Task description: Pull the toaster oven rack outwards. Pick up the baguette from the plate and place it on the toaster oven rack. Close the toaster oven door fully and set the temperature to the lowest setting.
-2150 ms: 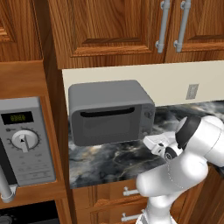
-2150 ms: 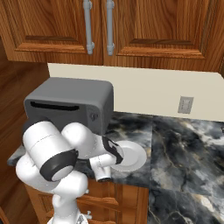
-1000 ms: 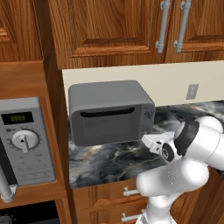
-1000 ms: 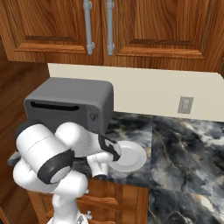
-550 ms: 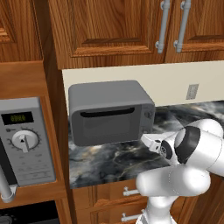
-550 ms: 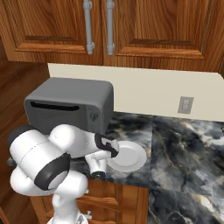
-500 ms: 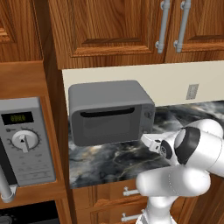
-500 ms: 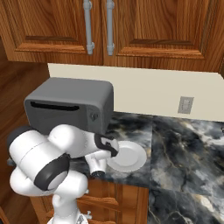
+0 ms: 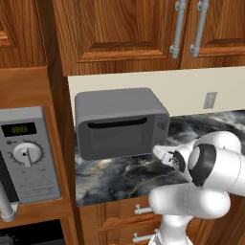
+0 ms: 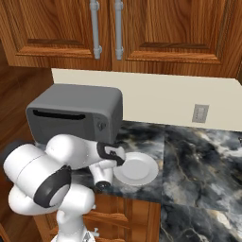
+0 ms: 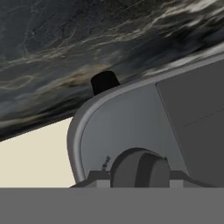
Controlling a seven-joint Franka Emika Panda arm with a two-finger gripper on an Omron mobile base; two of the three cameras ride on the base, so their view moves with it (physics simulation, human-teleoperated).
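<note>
Presently, the toaster oven [image 9: 119, 122] is seen on the dark marbled surface [image 10: 198, 156], long axis running side to side, its closed toaster oven door [image 9: 117, 136] facing the robot. A dark knob [image 11: 139, 168] on its front is met by the claw [image 11: 139, 174]; whether it is clamped cannot be told. At three o'clock of the oven lies the plate [image 10: 137, 168].

Toaster oven [image 9: 119, 122] on counter [image 9: 115, 177], R of microwave [image 9: 26, 153]; plate [image 10: 137, 168] to oven's R
</note>
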